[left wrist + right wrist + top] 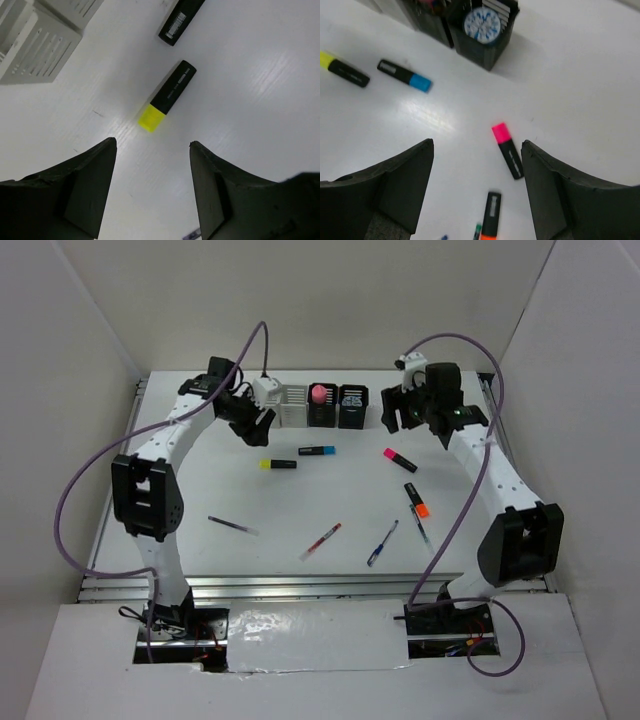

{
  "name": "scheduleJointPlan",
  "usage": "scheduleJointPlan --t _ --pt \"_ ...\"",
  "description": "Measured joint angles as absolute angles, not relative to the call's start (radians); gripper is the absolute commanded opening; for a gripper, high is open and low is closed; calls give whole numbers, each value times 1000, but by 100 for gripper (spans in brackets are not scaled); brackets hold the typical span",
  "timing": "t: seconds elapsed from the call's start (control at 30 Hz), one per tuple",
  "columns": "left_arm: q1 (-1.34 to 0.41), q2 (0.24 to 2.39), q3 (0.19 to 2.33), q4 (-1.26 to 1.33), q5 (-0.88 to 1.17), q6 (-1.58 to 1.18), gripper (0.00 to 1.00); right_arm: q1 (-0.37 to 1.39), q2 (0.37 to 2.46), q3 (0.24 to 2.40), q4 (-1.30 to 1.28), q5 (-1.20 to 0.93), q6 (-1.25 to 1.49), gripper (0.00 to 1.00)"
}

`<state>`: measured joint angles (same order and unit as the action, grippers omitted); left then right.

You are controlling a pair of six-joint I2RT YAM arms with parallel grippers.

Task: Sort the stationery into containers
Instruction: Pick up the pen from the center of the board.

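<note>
Over the far left of a white tabletop, left gripper, jaws spread wide and empty. Hangs above a yellow-capped highlighter lying flat on the bare surface, clear of both fingers. Across the table, right gripper, likewise parted with nothing between the fingers, poised over a pink-capped highlighter.

Further out, loose on the table: a blue-capped highlighter just right of the yellow one, an orange-capped highlighter nearer the right arm with a thin pen beside it, then a blue pen, a red pen and another slim pen toward the near edge.

Along the far edge, between the two grippers, the containers: four slotted holders in a row, two light grey toward the left arm, two black toward the right.

Plain white panels walling the table on three sides, a metal rail along the near edge, purple cables looping off both arms.

From overhead alone: the whole row, the full spread of pens, and a pink-topped cylinder standing in the first black holder. From the right wrist: a blue-and-white round top filling the end black holder. From the left wrist: a barcode label on the blue-capped highlighter's barrel, cap cropped out, and the slotted wall of a grey holder at the corner.
</note>
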<state>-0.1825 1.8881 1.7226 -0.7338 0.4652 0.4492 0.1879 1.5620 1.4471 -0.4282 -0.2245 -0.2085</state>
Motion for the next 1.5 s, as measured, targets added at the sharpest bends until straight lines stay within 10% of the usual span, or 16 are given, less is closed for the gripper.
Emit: scheduleJointPlan --t 1.0,1.5 --pt "-389 2303 1927 -841 178 734 52 41 1384 1119 -466 -289 -170 75" --pt "-355 2209 1921 -829 311 659 0 12 1466 1139 -469 -247 -172 71"
